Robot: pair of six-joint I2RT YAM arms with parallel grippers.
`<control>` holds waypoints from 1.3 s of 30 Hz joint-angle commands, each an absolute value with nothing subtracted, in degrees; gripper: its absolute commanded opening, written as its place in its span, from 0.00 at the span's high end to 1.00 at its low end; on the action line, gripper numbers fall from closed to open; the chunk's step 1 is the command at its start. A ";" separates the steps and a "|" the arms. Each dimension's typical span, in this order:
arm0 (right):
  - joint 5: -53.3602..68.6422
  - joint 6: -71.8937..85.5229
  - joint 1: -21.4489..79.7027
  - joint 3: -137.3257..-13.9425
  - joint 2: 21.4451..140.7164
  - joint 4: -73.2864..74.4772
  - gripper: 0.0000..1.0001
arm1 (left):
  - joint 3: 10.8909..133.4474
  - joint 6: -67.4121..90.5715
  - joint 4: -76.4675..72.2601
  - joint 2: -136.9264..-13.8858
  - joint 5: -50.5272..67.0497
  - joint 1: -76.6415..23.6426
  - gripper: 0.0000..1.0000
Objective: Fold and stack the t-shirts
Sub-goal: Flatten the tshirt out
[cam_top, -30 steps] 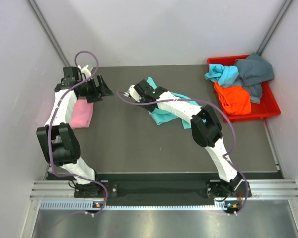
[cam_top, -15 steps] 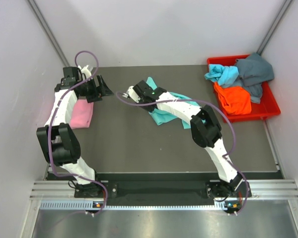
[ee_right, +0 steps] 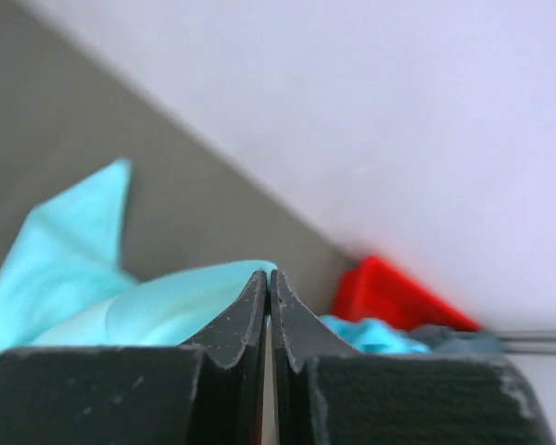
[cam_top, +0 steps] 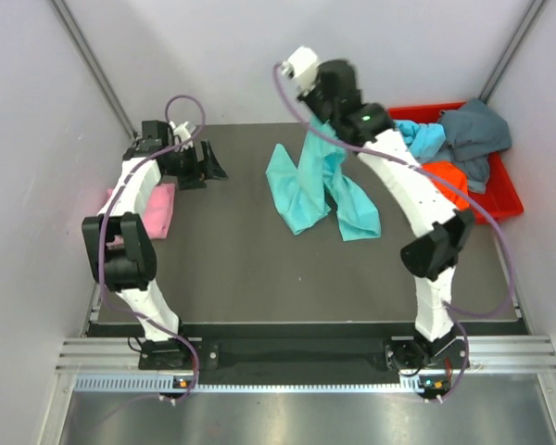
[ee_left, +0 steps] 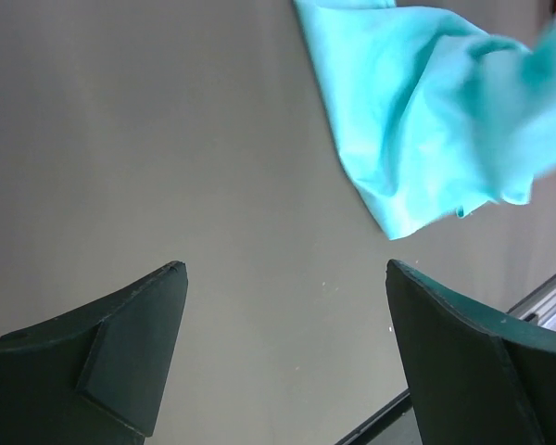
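Furthest left, the pink shirt (cam_top: 150,209) lies folded into a flat, tidy rectangle on the bench (cam_top: 241,250), close to its left edge and partly hidden by the left arm (cam_top: 134,185). Just right of it, toward the rear, the left fingers (cam_top: 213,167) are spread wide with nothing between them. They hang over bare bench and point toward the middle. In the left wrist view a loose lower corner of the teal shirt (ee_left: 426,120) shows beyond them, well apart from both tips.

The teal shirt (cam_top: 301,190) is at mid-bench toward the rear. It hangs from one pinched spot near its top and falls in two long, creased lobes. The left lobe is broader and the right one reaches nearer the front. Both lower ends rest crumpled on the bench. The right fingers (ee_right: 269,297) are pressed together on a fold of it, held high above the rear of the bench (cam_top: 317,122).

At the far right the red bin (cam_top: 500,202) sits in the rear corner. In it the light blue shirt (cam_top: 417,139) is bunched at the left end, the orange shirt (cam_top: 442,187) lies toward the front, and the grey-blue shirt (cam_top: 474,132) is heaped at the back
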State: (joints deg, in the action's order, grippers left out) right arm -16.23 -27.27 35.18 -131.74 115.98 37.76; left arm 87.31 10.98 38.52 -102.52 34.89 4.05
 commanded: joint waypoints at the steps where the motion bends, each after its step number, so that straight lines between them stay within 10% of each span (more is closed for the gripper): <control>1: -19.60 -29.53 35.42 -135.78 109.52 33.05 1.00 | 92.80 9.14 37.97 -105.28 35.68 1.15 0.07; 22: -25.31 -34.80 35.68 -146.05 99.84 26.73 1.00 | 120.15 4.31 40.43 -133.50 33.40 -9.14 0.03; 39: -24.08 -46.59 39.29 -148.27 102.21 12.21 1.00 | 103.62 3.09 43.06 -110.67 34.46 -13.88 0.06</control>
